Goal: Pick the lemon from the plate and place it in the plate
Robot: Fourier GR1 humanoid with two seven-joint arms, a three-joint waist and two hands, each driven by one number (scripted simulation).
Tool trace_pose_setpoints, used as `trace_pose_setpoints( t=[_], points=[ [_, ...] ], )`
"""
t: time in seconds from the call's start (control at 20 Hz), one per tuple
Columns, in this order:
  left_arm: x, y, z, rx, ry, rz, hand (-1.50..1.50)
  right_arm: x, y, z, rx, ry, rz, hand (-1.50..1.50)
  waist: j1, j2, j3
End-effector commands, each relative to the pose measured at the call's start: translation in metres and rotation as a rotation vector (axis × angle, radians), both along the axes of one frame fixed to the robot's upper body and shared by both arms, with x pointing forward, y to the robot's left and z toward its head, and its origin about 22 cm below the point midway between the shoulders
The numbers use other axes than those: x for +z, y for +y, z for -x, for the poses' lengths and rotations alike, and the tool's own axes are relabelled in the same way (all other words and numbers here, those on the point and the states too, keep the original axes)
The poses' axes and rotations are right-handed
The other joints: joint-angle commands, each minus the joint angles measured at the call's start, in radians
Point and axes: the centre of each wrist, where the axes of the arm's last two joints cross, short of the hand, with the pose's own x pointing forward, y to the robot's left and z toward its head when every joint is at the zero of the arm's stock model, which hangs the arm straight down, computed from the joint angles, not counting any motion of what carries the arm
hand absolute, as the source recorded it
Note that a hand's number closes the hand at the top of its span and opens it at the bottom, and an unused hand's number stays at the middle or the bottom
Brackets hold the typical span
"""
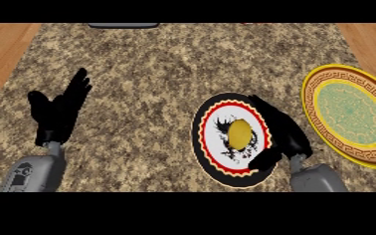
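A yellow lemon (239, 133) lies in the middle of a white plate with a red and black rim (209, 152), at the lower centre of the counter. My right hand (283, 129) rests over that plate's right rim, its fingers stretched along the far right edge and its thumb (264, 160) low beside the lemon, not closed round it. At the right edge of the view is a second plate (320, 114), yellow-rimmed with a green centre and nothing on it. My left hand (60, 110) is open at the left, fingers up, apart from everything.
The granite counter (161, 69) runs wide, with wooden floor at both upper corners. A grey object (123, 25) sits at the far edge.
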Motion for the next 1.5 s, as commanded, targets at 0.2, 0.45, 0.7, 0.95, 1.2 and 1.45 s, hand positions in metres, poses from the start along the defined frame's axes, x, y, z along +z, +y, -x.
trace_pose_setpoints(
  t=[0.2, 0.45, 0.7, 0.95, 1.2, 1.45],
  points=[
    [-0.012, -0.015, 0.012, -0.011, -0.004, 0.0, 0.0, -0.014, 0.027, -0.021, -0.009, 0.029, 0.062, -1.5, 0.002, 0.001, 0.0],
    [0.01, 0.011, 0.005, -0.01, 0.01, -0.009, 0.0, -0.014, -0.002, -0.031, -0.001, 0.039, 0.063, -1.5, 0.001, 0.0, 0.0],
    [-0.015, 0.006, 0.014, -0.015, -0.005, -0.004, 0.0, -0.055, 0.028, -0.005, 0.032, 0.074, 0.113, -1.5, 0.0, 0.0, 0.0],
    [-0.016, -0.015, 0.009, -0.006, 0.0, 0.004, 0.0, -0.041, 0.048, -0.026, 0.187, 0.117, 0.115, 1.5, 0.003, 0.001, 0.0],
    [0.021, -0.004, 0.0, -0.011, 0.0, -0.011, 0.0, -0.053, 0.038, -0.011, 0.165, 0.089, 0.082, 1.5, 0.0, -0.001, 0.0],
    [-0.009, 0.0, 0.004, -0.012, -0.001, -0.006, 0.0, -0.046, 0.043, -0.025, 0.137, 0.01, 0.057, 1.5, -0.002, 0.0, 0.0]
  ],
)
